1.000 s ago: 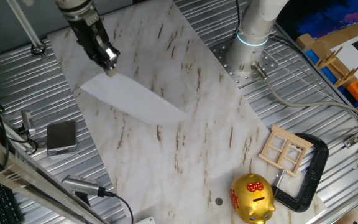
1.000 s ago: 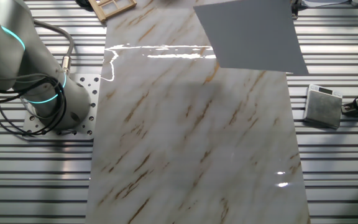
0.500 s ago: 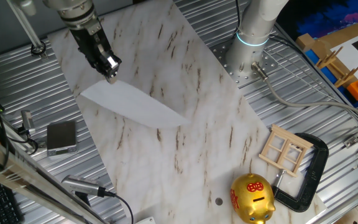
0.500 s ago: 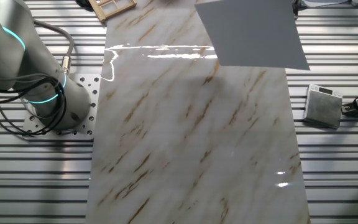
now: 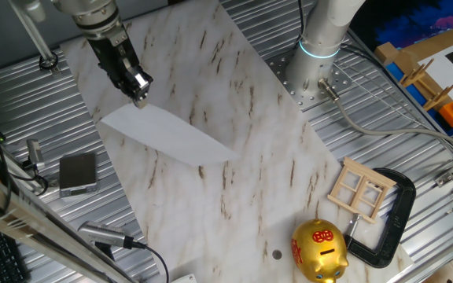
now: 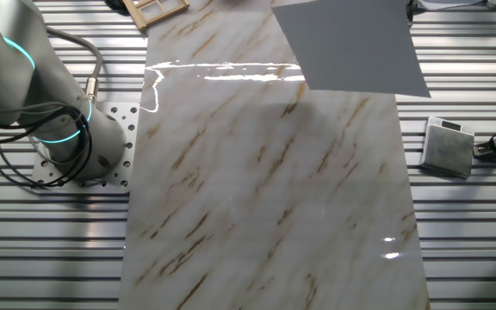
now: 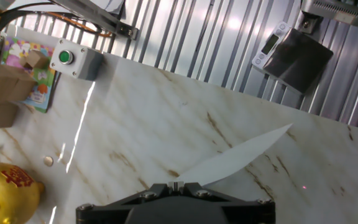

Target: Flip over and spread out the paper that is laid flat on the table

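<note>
- Moved since a second ago: gripper has shifted slightly, carrying the pinched corner of the paper; over the last half second almost nothing has changed.
- Paper position, one fixed view: sheet slopes down from the gripper toward the middle of the table, raised at the held corner; whether its far end touches the slab cannot be told.
- Paper position, the other fixed view: paper reads as a grey panel near the top edge, over the table.
- Paper position, hand view: paper seen nearly edge-on, running away from the gripper above the table.
- Gripper state: fingers closed tight on the sheet's corner.
- Judgement: lift is done, the turn-over looks mid-way; the sheet is neither flipped nor spread flat yet.
- Count, task items: paper, 1; marble-look table, 1; gripper, 1.
- Count, other items: gold piggy bank, 1; black C-clamp, 1; small wooden window frame, 1; small grey box, 1; green push-button box, 1.
</note>
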`<action>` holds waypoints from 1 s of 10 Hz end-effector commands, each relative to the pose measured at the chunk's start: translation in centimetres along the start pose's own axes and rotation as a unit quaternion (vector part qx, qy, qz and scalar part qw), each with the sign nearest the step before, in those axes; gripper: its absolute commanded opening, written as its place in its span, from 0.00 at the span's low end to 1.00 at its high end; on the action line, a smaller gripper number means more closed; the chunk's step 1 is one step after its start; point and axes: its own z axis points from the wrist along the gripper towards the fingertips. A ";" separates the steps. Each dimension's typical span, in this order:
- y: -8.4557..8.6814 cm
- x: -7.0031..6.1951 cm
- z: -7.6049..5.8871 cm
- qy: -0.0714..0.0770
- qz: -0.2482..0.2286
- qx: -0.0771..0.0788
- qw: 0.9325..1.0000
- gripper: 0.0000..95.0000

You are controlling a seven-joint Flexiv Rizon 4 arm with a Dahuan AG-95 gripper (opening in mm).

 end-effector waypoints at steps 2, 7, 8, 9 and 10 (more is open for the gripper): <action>-0.5 0.4 0.3 -0.008 0.001 -0.019 1.000 0.00; -2.4 3.0 1.8 -0.027 -0.019 -0.033 0.999 0.00; -2.7 3.5 2.1 -0.027 -0.023 -0.033 0.999 0.00; -3.0 4.1 2.5 -0.027 -0.025 -0.033 0.999 0.00; -3.3 4.8 2.8 -0.028 -0.028 -0.033 0.999 0.00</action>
